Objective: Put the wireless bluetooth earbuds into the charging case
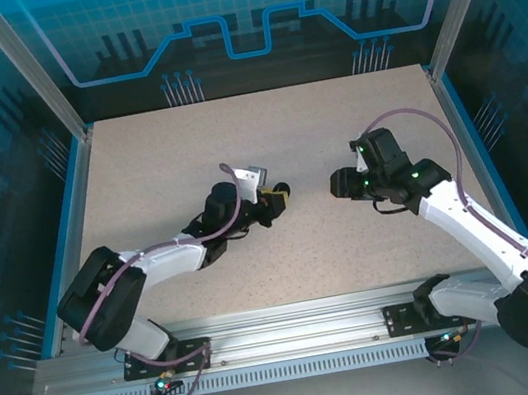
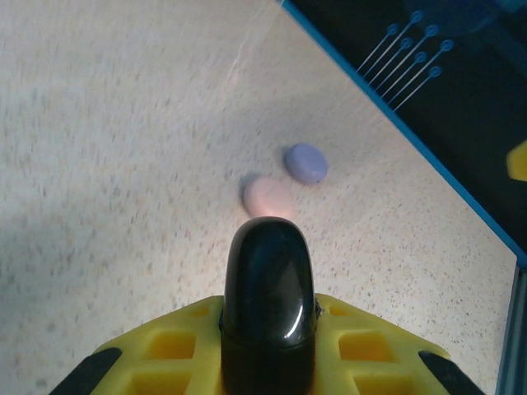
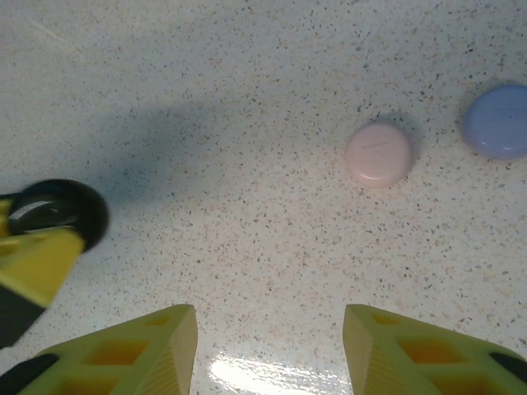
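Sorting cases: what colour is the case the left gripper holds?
Black case, best in left wrist view.

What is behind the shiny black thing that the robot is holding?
A pink case and a purple case lie on the table behind the black case. The pink one's near edge is covered.

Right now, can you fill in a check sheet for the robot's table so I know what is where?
Surface: speckled table, flat, no spills seen.
Job's things: black case held on edge in the left gripper; pink case and purple case lie flat on the table with a gap between them, and both look closed.
Clutter: nothing seen.
Grippers: left gripper shut on the black case; right gripper open, holding nothing.
Cables: purple cables loop above the table, touching no case.
Surroundings: blue walls around the table; metal rail at the near edge.
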Controlling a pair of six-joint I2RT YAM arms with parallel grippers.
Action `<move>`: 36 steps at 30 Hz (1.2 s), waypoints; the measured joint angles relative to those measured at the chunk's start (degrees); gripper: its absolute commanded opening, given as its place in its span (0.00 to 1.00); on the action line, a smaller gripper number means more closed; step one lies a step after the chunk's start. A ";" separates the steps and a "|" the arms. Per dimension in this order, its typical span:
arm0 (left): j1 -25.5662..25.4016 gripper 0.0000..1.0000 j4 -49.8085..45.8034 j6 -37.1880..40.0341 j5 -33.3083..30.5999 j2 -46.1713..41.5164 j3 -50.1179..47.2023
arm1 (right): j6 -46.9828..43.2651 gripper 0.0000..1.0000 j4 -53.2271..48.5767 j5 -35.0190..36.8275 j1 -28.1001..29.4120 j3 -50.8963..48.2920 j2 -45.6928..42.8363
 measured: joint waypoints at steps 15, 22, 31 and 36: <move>0.76 0.00 -11.96 -12.76 3.82 15.72 12.96 | 0.35 0.50 2.40 0.02 0.00 -0.33 -0.26; 2.80 0.05 -14.53 -17.11 5.88 20.52 16.31 | 0.35 0.51 2.45 0.02 0.00 -0.33 -0.26; 6.45 0.32 -18.21 -19.23 8.41 22.60 18.29 | 0.33 0.51 2.45 0.04 0.00 -0.31 -0.24; 8.57 0.46 -19.43 -19.96 9.92 22.27 18.32 | 0.33 0.52 2.40 0.04 0.00 -0.31 -0.24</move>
